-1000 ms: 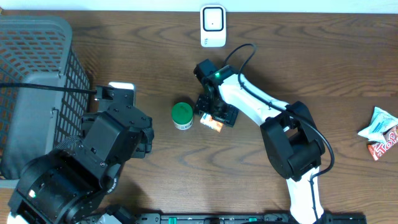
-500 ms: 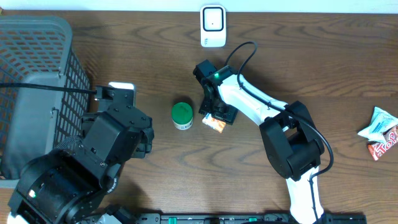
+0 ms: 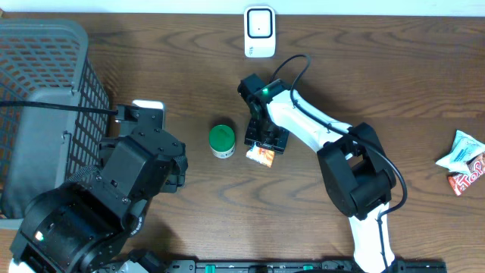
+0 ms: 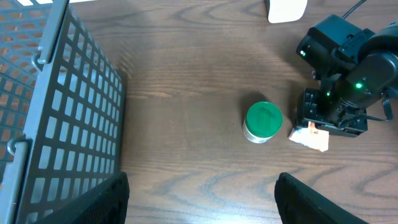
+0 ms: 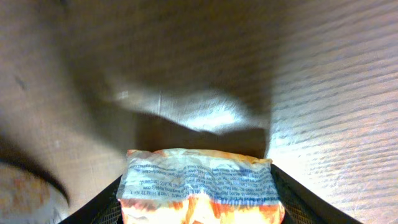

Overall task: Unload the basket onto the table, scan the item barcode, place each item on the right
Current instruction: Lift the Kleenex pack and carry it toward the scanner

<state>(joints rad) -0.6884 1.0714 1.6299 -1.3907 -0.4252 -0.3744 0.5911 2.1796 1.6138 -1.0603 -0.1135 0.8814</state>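
Note:
A small orange and white snack packet (image 3: 260, 155) lies on the wooden table, also seen as the packet (image 4: 309, 137) in the left wrist view. My right gripper (image 3: 264, 145) stands straight over it. In the right wrist view the packet (image 5: 198, 180) fills the gap between both fingers, printed text facing up, and my right gripper (image 5: 198, 205) is shut on it. The white scanner (image 3: 259, 31) stands at the far edge of the table. My left gripper (image 4: 200, 199) is open near the basket, holding nothing.
A green-lidded jar (image 3: 221, 140) stands just left of the packet. A grey wire basket (image 3: 45, 91) fills the left side. Two snack wrappers (image 3: 462, 161) lie at the right edge. The left arm (image 3: 129, 182) bulks large at lower left.
The right gripper's jaws have narrowed from wide open onto the packet, which has shifted slightly. The left arm has not moved.

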